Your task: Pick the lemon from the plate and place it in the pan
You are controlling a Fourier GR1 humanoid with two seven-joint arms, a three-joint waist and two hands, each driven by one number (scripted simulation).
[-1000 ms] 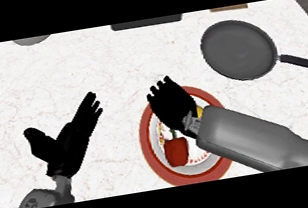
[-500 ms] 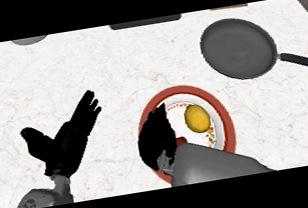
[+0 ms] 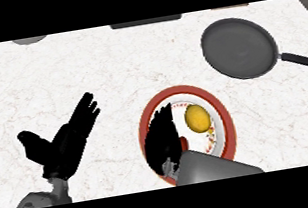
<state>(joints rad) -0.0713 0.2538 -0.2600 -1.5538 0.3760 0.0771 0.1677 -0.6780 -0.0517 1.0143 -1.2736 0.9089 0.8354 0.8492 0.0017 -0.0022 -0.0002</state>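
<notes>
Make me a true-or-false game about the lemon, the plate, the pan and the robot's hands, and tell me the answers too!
1. The lemon lies on the plate. True.
2. The lemon is in the pan. False: it is on the plate.
3. The right hand is over the plate, left of the lemon. True.
4. The left hand holds the lemon. False: it is open over the counter, away from the plate.
5. The pan's handle points to the view's left. False: it points right.
</notes>
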